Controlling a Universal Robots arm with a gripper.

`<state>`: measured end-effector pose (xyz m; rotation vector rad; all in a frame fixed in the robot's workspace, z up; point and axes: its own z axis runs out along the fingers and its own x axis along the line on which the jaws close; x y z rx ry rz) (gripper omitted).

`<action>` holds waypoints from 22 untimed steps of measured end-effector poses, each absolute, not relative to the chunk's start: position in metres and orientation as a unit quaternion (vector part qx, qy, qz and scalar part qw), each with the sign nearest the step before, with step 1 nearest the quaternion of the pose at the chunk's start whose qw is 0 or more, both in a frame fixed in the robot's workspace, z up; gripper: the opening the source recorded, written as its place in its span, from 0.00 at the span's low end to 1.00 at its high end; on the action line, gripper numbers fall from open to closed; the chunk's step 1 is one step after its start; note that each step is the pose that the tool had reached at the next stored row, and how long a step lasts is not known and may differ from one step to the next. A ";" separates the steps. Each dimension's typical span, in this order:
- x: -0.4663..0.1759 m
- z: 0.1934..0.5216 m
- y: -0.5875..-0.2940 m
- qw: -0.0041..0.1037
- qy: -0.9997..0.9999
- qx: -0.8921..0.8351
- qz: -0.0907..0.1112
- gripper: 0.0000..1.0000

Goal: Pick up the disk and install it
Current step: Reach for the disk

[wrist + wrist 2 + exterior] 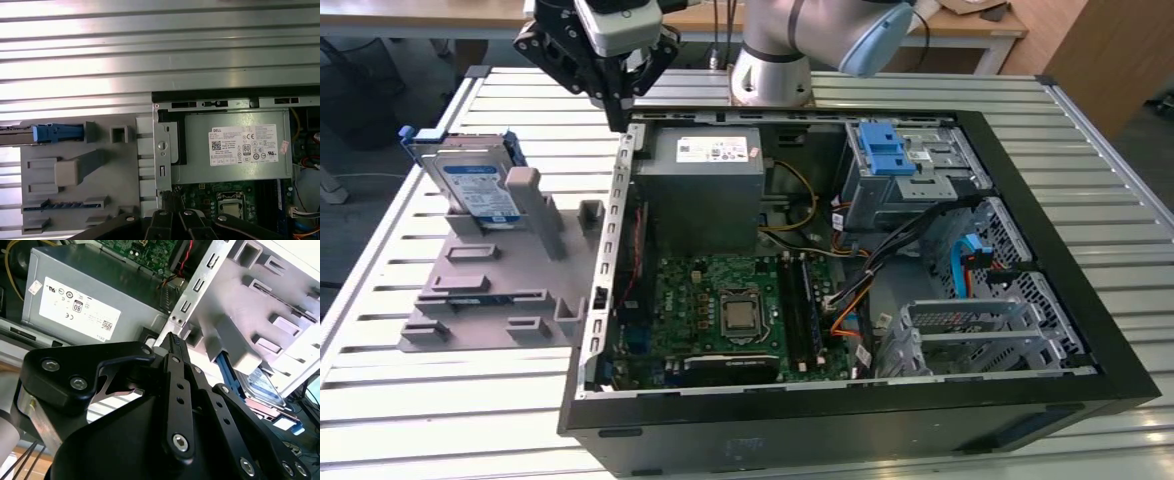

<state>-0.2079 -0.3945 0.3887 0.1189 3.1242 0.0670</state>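
Hovering my gripper (616, 118), fingers pinched together and empty, above the computer case (1067, 330) edge, I see the disk (474, 188) standing upright in its grey holder (494, 290), likely for easy grasping.

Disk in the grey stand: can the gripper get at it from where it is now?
Probably yes. The disk stands upright in the grey stand outside the computer case with nothing over it. The gripper hangs above the case wall beside it, jaws shut.
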 end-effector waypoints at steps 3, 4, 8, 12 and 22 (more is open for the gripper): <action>-0.211 0.388 -0.394 0.005 0.999 0.038 0.021 0.11; -0.212 0.388 -0.393 0.004 0.999 0.038 0.021 0.11; -0.217 0.388 -0.392 0.003 0.999 0.038 0.021 0.11; -0.223 0.387 -0.389 0.003 0.999 0.038 0.021 0.11; -0.226 0.387 -0.388 0.002 0.999 0.038 0.021 0.11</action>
